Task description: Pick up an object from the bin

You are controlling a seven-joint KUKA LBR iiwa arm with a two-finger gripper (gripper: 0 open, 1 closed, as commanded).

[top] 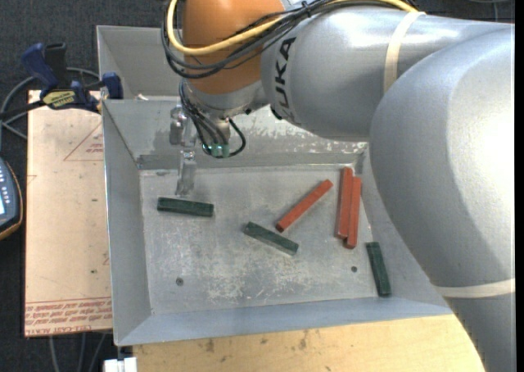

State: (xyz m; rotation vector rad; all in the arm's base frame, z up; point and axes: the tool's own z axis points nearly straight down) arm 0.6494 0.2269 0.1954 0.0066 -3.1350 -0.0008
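At the left of the scuffed grey metal bin (213, 280), the gripper (187, 186) hangs just above a flat, matte dark-green bar (185, 208); whether it is open or closed cannot be told. Two more green bars (270, 238) and orange-red bars (304, 206) lie well apart, rightward.

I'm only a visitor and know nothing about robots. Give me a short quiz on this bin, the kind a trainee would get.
1. How many dark green sticks lie in the bin?
2. True or false: the gripper hangs over the bin's right half.
3. Which green stick is nearest the gripper? A) left B) middle C) right

Key: 1. Three. 2. False, it hangs over the left half. 3. A, the left green stick, just below the gripper.
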